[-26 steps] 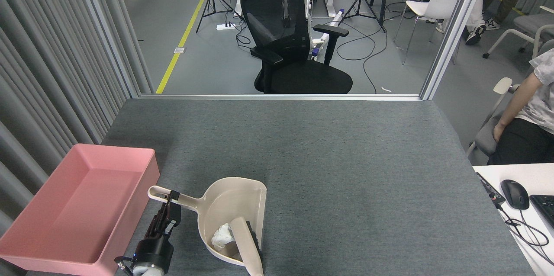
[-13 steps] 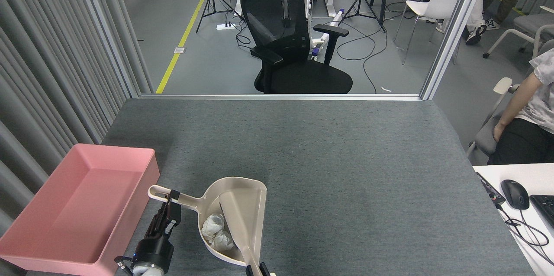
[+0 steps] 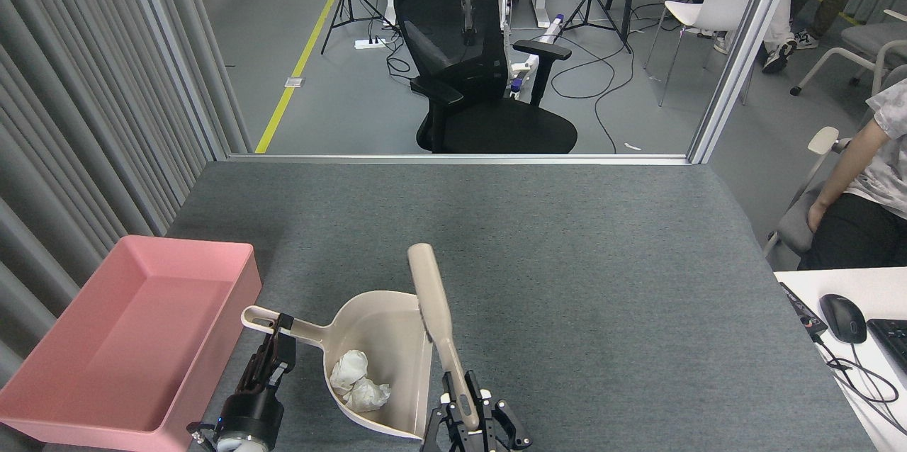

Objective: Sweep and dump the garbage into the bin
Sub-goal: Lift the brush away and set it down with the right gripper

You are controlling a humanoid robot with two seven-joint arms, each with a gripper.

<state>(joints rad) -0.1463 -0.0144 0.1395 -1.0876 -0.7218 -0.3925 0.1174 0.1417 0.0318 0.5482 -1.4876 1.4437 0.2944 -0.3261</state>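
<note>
The grey felt table (image 3: 567,261) carries the pink bin (image 3: 106,339) and beige dustpan (image 3: 386,324).

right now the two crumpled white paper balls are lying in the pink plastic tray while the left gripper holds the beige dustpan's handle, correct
Not quite. The head view shows the two crumpled white paper balls lying in the beige scoop-shaped dustpan, not in the pink plastic tray, which holds nothing. The rest stands: the left gripper holds the dustpan's handle.

Left end effector (image 3: 278,339) and right end effector (image 3: 464,406) both clamped, pointing forward.
</note>
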